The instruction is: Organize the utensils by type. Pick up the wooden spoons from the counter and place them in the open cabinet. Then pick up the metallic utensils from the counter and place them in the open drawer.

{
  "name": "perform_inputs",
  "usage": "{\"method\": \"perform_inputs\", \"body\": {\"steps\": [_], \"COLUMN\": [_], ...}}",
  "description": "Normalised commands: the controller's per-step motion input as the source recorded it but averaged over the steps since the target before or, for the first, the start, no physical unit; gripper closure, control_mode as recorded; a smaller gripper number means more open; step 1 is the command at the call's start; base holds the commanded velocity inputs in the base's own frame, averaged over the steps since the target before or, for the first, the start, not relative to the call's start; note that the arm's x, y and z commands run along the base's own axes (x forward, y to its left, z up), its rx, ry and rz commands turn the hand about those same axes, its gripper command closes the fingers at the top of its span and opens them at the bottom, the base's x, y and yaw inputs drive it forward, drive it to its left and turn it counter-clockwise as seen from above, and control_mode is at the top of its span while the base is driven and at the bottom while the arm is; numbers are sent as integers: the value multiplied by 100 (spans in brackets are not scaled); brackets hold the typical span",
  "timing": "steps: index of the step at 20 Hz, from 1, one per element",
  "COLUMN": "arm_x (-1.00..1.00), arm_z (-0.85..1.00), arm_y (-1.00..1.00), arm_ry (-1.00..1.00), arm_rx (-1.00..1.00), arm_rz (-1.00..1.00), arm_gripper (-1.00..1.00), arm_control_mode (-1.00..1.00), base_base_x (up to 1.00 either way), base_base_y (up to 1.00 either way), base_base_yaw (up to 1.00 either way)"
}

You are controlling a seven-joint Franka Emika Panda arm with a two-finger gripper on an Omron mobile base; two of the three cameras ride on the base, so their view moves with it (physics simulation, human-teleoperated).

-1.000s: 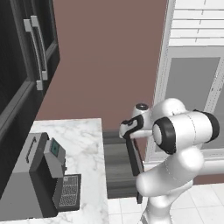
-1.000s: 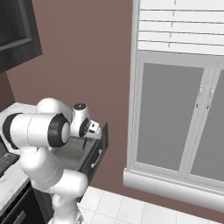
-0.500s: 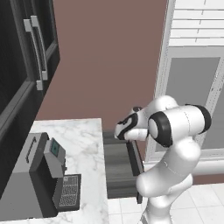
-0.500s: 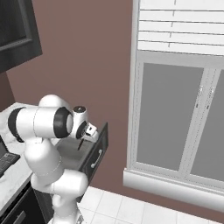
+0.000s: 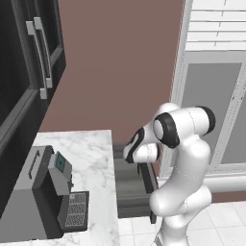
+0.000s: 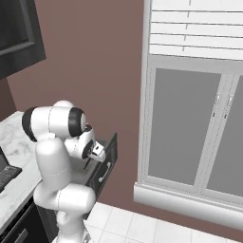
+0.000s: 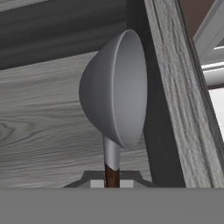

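- Your gripper (image 6: pixel 96 153) is clamped on a metal utensil (image 7: pixel 114 98), handle pinched so its head points down.
- It hangs over the open drawer (image 5: pixel 130 185), near the front edge, placed for release.

**Surfaces at the open drawer**

The metal utensil (image 7: pixel 114 94) has a smooth, matt grey bowl and a dark reddish-brown handle. Beneath it, the open drawer (image 7: pixel 39 131) shows matt grey wood grain. Left of the drawer, the counter (image 5: pixel 91 153) is polished white marble with grey veins; the cabinets (image 5: pixel 29 72) above are matt near-black.
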Motion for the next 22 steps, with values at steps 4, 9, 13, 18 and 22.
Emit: {"method": "perform_inputs", "body": {"steps": [4,9,13,18,22], "arm_x": [0,0,0,0,0], "arm_z": [-46,-50,-55,-68,-87], "arm_y": [-13,-19,-24,-42,-56], "arm_ry": [0,0,0,2,10], "arm_rx": [0,0,0,-3,-5], "arm_rz": [0,0,0,0,0], "arm_gripper": [100,100,100,100,100], "arm_control_mode": [-100,-100,-100,-100,-100], "base_base_x": [0,0,0,0,0], "base_base_y": [0,0,0,0,0], "base_base_yaw": [0,0,0,0,0]}}
